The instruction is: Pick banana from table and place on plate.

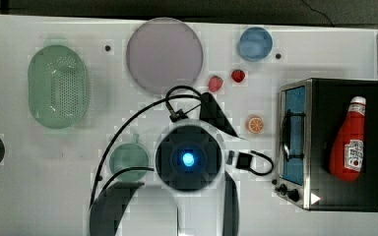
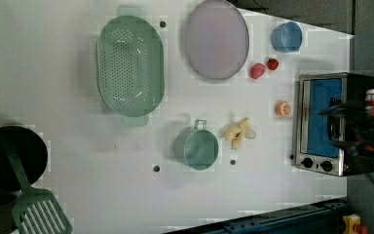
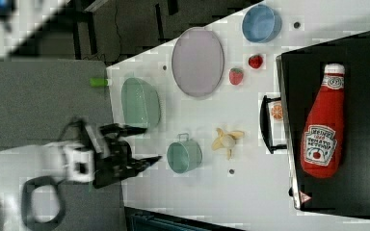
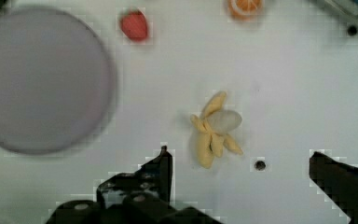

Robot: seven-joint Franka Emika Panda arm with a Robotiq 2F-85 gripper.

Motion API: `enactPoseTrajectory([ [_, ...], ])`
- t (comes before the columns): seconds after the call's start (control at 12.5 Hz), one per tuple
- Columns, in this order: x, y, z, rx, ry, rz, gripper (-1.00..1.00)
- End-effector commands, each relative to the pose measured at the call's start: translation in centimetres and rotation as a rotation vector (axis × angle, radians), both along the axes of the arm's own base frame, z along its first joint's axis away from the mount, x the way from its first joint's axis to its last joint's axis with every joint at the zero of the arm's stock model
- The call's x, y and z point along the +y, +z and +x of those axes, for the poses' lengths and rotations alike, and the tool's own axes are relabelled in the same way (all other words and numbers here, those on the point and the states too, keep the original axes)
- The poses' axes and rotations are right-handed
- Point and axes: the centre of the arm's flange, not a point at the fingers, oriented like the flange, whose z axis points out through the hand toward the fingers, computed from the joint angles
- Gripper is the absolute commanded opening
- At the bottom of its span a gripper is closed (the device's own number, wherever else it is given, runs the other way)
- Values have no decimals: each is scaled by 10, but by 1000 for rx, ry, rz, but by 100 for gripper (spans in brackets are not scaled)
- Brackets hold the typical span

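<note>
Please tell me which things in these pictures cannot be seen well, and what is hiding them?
- Banana: in the top view the arm's round body covers its spot on the table.
- Black pan: the left view's left edge cuts it off.
- Toaster oven: the right view's right edge cuts it off.
- Ketchup bottle: its label text is too small to read.

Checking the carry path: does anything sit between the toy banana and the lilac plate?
Nothing: in the left view, bare white table separates the pale yellow toy banana from the round lilac plate.
</note>
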Motion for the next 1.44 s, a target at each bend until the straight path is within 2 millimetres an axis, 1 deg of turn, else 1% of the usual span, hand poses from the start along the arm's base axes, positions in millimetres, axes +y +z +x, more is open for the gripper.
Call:
enactPoseTrajectory([
  [0.08, -8, -61, -1, 63, 36, 21, 100],
  [0.32, -7, -125, 10, 84, 149, 31, 100],
  [0.56, -7, -187, 13, 118, 161, 40, 100],
  [0.72, -6, -222, 14, 125, 163, 45, 100],
  [0.88, -5, -248, 17, 94, 165, 47, 100],
  [1.04, -4, -271, 12, 97, 167, 51, 100],
  [1.2, -2, -285, 7, 102, 168, 54, 100],
  [1.28, -1, -291, 5, 113, 170, 55, 93],
  [1.44, 3, -296, 5, 111, 177, 58, 43],
])
